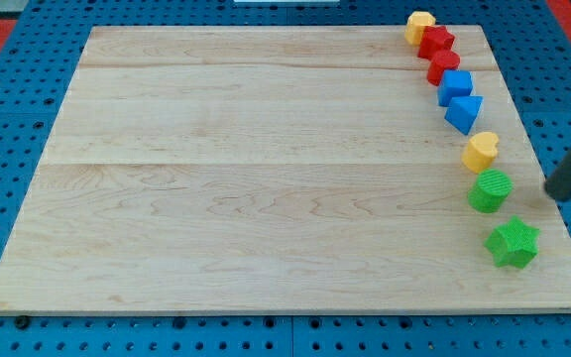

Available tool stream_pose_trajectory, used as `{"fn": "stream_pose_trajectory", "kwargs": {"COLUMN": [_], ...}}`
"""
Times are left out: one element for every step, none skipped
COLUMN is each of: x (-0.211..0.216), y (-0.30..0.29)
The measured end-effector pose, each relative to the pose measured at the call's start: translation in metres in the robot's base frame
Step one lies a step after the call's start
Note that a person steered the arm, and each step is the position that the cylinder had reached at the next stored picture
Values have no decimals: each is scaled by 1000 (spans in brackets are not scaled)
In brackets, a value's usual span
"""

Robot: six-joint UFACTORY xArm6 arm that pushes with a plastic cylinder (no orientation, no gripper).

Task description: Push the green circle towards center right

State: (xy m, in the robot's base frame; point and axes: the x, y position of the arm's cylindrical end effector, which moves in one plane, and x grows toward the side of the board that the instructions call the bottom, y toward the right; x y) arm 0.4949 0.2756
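Note:
The green circle point(490, 190) lies near the board's right edge, below the middle. My tip point(560, 194) is the lower end of a dark rod that comes in from the view's right; it stands to the right of the green circle, with a gap between them. A yellow heart point(481, 151) sits just above the green circle, close to it. A green star point(513, 243) lies below and slightly right of the circle.
A chain of blocks runs up the right side: a blue triangle point(464, 112), a blue cube point(455, 86), a red block point(443, 65), a red star point(435, 43) and a yellow block point(419, 26) at the top. The wooden board point(266, 169) lies on a blue pegboard.

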Motion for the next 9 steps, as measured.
{"fn": "stream_pose_trajectory", "kwargs": {"x": [-3, -17, -26, -26, -25, -4, -10, -54, -48], "y": [-71, -138, -185, -185, -185, -187, -223, -293, -298]}}
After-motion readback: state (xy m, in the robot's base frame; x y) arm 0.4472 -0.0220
